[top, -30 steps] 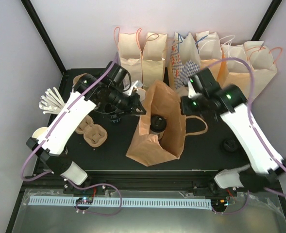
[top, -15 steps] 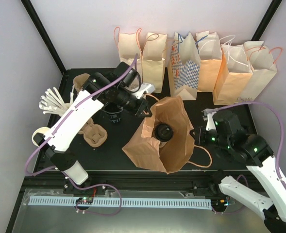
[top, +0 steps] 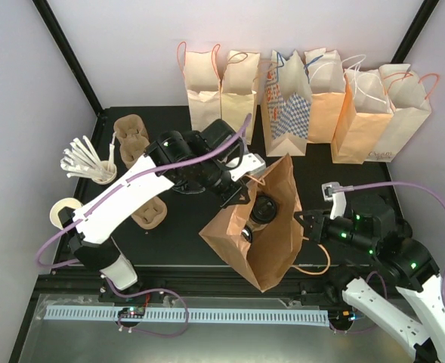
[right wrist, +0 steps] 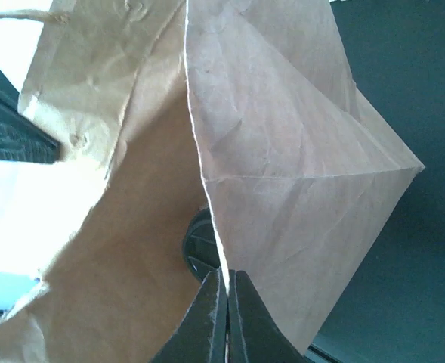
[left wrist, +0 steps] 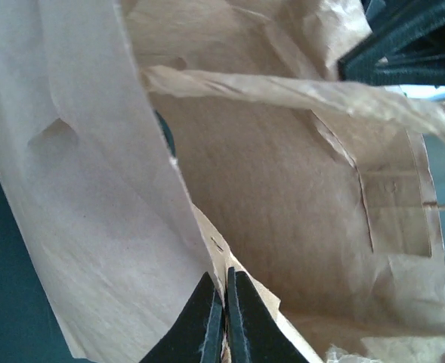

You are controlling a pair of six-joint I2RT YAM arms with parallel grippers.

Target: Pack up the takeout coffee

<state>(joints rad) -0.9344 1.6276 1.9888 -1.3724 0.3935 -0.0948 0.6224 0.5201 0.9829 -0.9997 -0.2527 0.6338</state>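
Observation:
A brown paper bag point(top: 271, 257) stands open at the middle of the table. Inside it is the takeout coffee point(top: 264, 209), its black lid facing up; the right wrist view shows part of that lid point(right wrist: 199, 246) behind the bag wall point(right wrist: 282, 174). My left gripper point(top: 242, 198) is shut on the bag's left rim, its tips pinching the paper edge point(left wrist: 224, 291) with the bag's inside point(left wrist: 282, 212) beyond. On the opposite side, my right gripper point(top: 307, 224) is shut on the right rim point(right wrist: 226, 286).
Several paper bags point(top: 298, 91) stand in a row along the back wall. Cardboard cup carriers point(top: 131, 136) point(top: 148, 213) lie at the left. A bundle of white sticks point(top: 82, 157) and a white ring point(top: 65, 210) sit at the far left.
Both grippers have carried the bag toward the near right. The right arm has drawn back toward the near edge and the left arm has reached further right. The cup rode along inside.

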